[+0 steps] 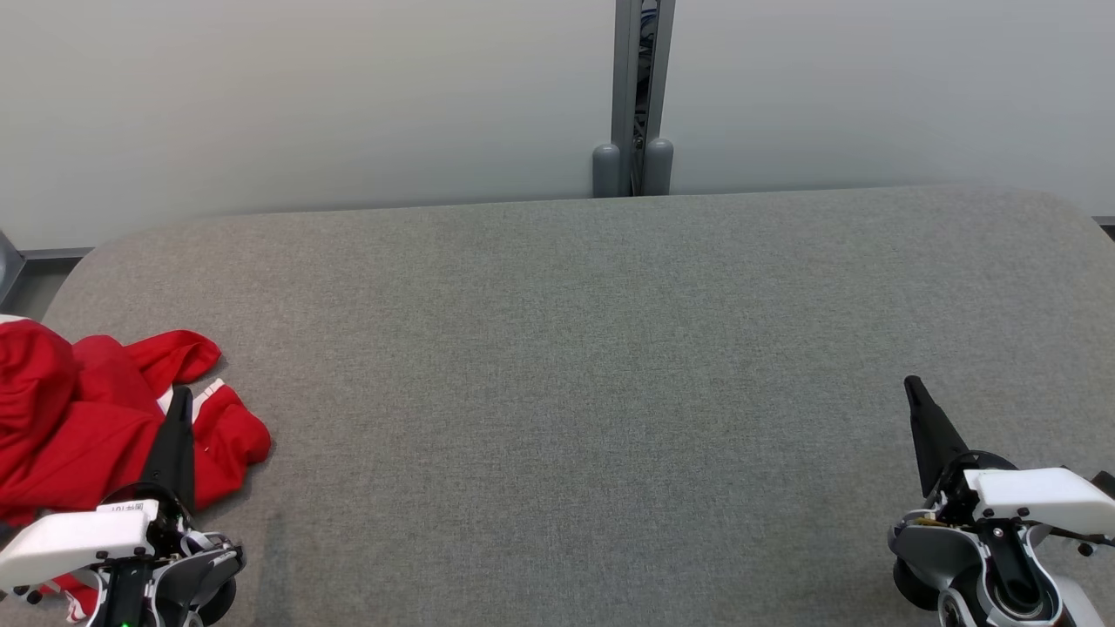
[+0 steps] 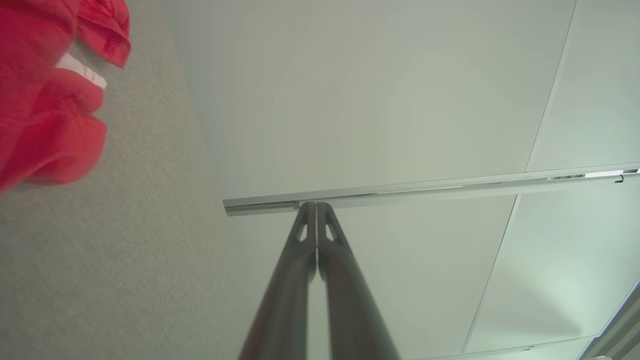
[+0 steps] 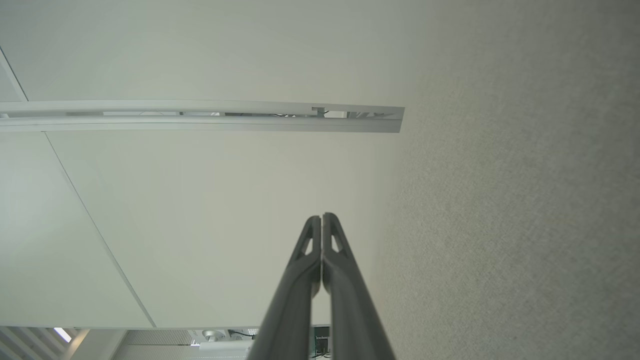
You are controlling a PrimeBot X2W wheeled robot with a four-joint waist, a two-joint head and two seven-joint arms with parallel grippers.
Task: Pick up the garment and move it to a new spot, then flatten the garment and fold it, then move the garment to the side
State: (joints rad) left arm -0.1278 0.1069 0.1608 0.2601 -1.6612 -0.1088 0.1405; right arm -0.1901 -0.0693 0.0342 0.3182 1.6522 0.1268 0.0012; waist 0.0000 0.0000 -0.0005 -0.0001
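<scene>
Left claw [image 1: 180,394] closed, empty, by crumpled red garment [image 1: 78,418] on grey table [image 1: 566,348], right claw [image 1: 912,383] closed, empty, well apart

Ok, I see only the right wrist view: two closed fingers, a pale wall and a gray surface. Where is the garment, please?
Observer: The red garment lies crumpled at the left side of the gray surface, close to the robot's left arm.
Operator: Does the left gripper hold it?
Observer: No. The left gripper is shut with nothing between its fingers; the garment lies beside them.
Operator: And my right gripper, how does it stand to the garment?
Observer: The right gripper is at the opposite side of the surface, well apart from the cloth.
</scene>
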